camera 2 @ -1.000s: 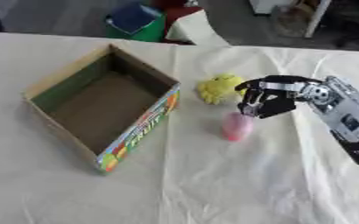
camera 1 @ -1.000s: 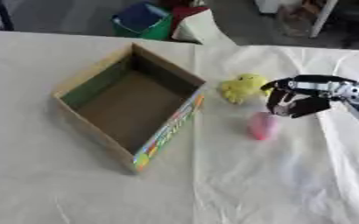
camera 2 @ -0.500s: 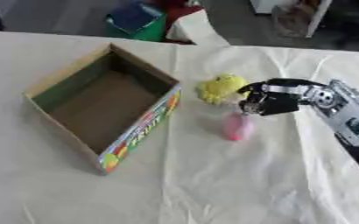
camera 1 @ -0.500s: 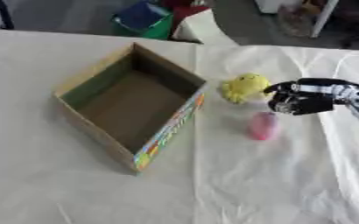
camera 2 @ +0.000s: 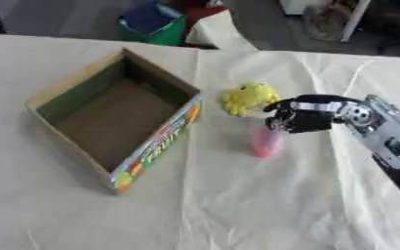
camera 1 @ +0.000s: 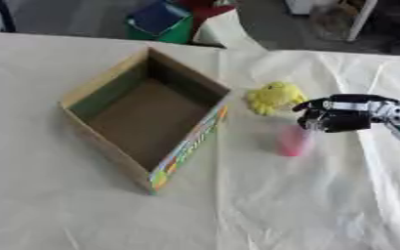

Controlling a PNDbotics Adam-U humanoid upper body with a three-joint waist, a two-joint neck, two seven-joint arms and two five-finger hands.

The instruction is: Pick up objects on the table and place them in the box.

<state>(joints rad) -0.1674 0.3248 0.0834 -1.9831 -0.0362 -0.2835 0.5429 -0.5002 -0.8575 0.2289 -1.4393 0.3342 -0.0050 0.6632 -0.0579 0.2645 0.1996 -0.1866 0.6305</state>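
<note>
An open cardboard box (camera 1: 92, 93) with a colourful printed side lies on the cloth-covered table, its inside bare. To its right lie a yellow soft toy (camera 1: 274, 96) and, nearer me, a pink upright object (camera 1: 294, 140). My right hand (camera 2: 304, 116) comes in from the right and hovers just above the top of the pink object, fingers curled downward around nothing. Whether a finger touches the pink object I cannot tell. My left hand shows in no view.
A white wrinkled cloth (camera 1: 263, 205) covers the table. Beyond the far edge stand a green and blue bin (camera 1: 161, 22) and red things on the floor. Bare cloth lies in front of the box and at the right.
My right hand has drifted slightly left and lower, closing in over the pink object. The box and yellow toy have stayed put.
</note>
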